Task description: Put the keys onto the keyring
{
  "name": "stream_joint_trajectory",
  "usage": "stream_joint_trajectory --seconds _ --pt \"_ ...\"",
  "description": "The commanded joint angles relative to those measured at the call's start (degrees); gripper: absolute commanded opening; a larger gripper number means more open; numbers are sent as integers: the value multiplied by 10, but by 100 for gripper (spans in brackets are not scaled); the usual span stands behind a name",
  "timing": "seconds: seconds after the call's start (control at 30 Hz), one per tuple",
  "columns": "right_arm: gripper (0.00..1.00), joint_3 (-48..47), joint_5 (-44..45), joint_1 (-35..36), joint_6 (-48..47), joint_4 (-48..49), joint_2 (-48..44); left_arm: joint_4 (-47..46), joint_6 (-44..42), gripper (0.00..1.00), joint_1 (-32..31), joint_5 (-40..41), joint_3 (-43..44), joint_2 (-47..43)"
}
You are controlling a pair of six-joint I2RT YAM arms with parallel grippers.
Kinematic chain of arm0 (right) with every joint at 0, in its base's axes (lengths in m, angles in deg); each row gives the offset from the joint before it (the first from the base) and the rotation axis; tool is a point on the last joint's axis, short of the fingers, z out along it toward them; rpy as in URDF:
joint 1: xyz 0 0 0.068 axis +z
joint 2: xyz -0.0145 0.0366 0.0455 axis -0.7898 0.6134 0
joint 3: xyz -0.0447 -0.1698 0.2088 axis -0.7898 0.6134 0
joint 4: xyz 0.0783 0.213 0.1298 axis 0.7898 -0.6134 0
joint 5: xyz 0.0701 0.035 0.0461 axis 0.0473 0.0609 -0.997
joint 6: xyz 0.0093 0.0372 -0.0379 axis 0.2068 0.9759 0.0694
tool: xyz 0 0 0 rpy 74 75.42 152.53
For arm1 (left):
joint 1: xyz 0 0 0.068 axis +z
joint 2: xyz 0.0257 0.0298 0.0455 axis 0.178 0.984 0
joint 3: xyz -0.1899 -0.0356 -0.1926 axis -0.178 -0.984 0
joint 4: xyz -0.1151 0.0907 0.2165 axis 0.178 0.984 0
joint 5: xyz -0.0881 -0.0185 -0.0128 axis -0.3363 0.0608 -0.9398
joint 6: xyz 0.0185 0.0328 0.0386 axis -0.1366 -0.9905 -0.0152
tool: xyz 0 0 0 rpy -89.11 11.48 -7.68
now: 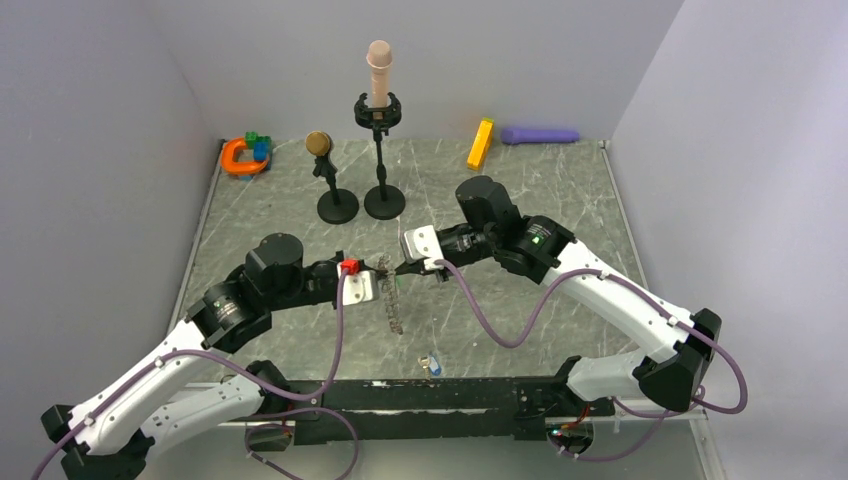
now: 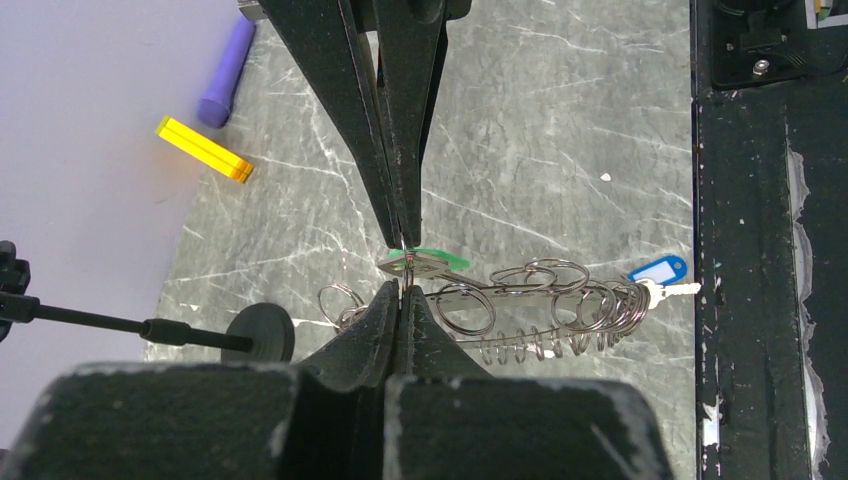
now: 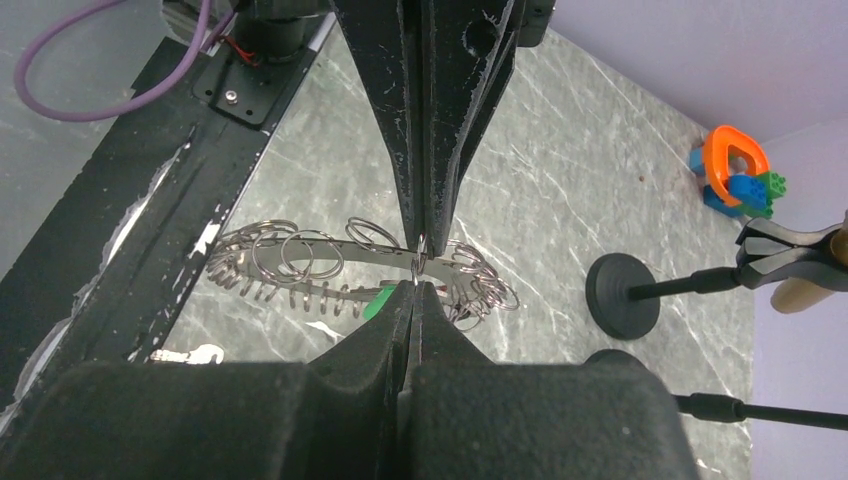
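Over the table [image 1: 560, 200], your left pincer [image 1: 385, 271] and right pincer [image 1: 403, 268] both clench the keyring [image 1: 393, 305] mid-frame, green key [image 2: 440, 260] beside.

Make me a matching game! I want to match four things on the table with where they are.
Things:
1. orange toy
2. purple tube
3. blue-tagged key
4. keyring

Places:
a. middle of the table
b. far left corner
c. beside the black front rail
d. far side, right of the yellow block

Pairs: 1-b, 2-d, 3-c, 4-a
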Motion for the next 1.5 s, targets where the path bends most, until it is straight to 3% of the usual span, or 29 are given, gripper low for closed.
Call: stream_joint_trajectory --seconds 0.0,0.53,0.87,1.47 --pt "0 -1 -14 5 20 47 -15 -57 19 0 -4 -2 3 -7" --pt "0 -15 -16 8 35 36 -5 -18 54 0 -4 14 48 28" --pt "0 -13 7 11 -14 -8 -6 -11 73 0 -5 19 58 28" --pt "0 12 27 12 -47 -12 -29 -61 173 0 -2 32 37 -5"
